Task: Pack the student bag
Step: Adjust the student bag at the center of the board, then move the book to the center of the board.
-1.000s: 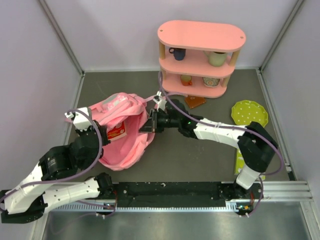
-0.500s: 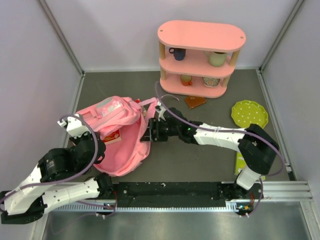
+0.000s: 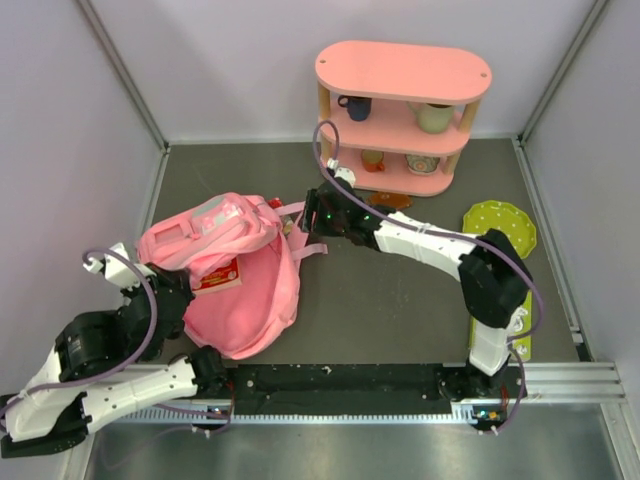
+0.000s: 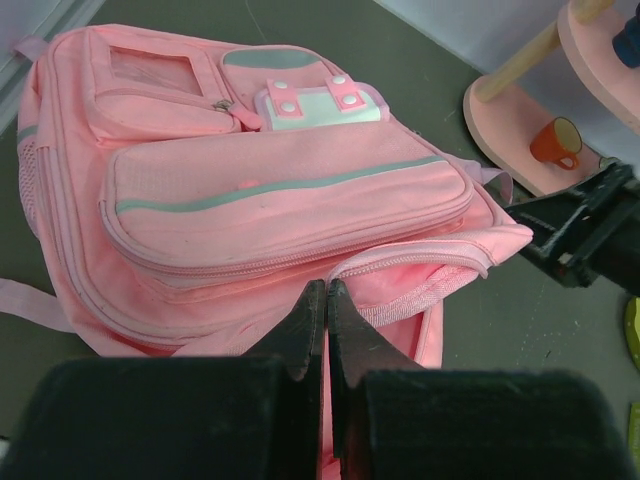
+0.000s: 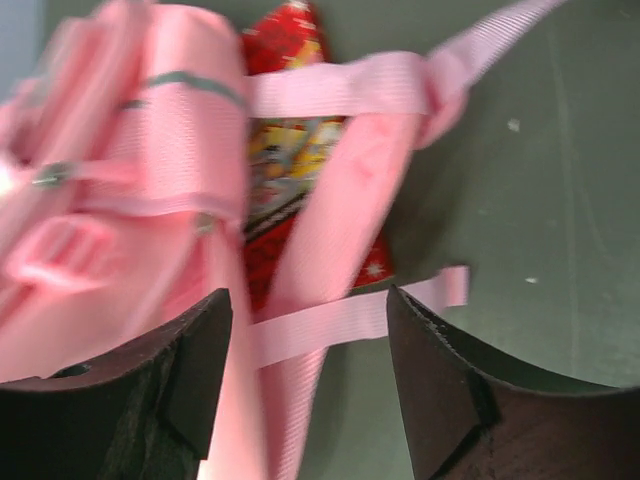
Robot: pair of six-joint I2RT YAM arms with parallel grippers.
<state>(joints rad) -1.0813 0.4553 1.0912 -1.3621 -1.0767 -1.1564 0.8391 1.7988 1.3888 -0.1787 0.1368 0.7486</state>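
Student bag: table's left half, just short of left edge.
Left gripper: pinching bag's opening rim.
Right gripper: spread, over straps.
Table: bare from middle to front edge.

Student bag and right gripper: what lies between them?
Only loose pink straps of the student bag and a red-and-yellow packet, lying on the table before the open right gripper; the right wrist view shows them clearly.

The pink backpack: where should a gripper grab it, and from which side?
Probably the loose strap at the right edge of the backpack, approached from above. It seems to lie flat and free on the table and is narrow enough to pinch, unlike the bulky, rounded body.
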